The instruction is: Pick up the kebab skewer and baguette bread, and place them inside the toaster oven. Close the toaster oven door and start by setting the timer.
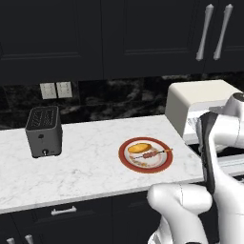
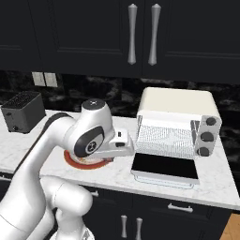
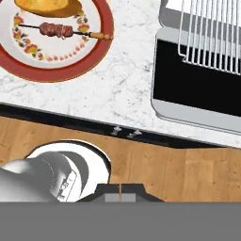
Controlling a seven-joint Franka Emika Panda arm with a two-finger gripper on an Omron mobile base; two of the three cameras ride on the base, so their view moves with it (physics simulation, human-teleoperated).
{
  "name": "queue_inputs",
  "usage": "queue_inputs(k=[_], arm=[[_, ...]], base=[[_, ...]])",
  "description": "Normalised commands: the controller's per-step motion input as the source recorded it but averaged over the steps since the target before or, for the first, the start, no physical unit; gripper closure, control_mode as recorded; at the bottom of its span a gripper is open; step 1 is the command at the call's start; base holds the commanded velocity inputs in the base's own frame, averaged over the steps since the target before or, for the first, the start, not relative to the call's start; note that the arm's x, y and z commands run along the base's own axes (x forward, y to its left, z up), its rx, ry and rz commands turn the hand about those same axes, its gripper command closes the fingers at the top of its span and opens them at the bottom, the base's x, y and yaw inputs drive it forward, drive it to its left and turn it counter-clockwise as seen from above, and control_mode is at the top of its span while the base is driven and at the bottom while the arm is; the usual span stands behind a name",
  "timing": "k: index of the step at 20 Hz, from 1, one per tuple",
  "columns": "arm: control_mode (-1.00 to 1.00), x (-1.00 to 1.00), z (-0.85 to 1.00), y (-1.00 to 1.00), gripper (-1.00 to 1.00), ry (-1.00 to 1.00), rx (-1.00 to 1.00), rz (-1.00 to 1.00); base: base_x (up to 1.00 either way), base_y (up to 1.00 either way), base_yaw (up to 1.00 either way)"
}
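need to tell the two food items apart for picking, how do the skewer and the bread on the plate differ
The baguette bread is a plump golden-orange loaf; the kebab skewer is a thin stick threaded with reddish-brown chunks. The bread has one plain colour, while the skewer shows bare stick at both ends. In the hand view the bread lies at the plate's edge and the skewer nearer its middle. Both lie flat on the same plate, roughly parallel.

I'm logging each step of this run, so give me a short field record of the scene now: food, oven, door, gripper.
kebab skewer: lying on the red-rimmed plate, in front of the loaf
baguette bread: on the same plate, untouched
toaster oven: on the marble counter, wire rack visible inside, nothing on it
toaster oven door: folded down open
gripper: shut, holding nothing, above the floor in front of the counter edge
black slot toaster: at the far left of the counter
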Motion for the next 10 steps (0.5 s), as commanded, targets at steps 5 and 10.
queue_inputs(k=[5,10], arm=[[-1.00,0.11,-0.03,1.00,-1.00,-0.05,0.00,-0.16],[-1.00,0.28,0.00,0.88,-1.00,0.00,-0.01,0.09]], base=[[0.00,0.00,0.00],[0.00,0.00,0.00]])
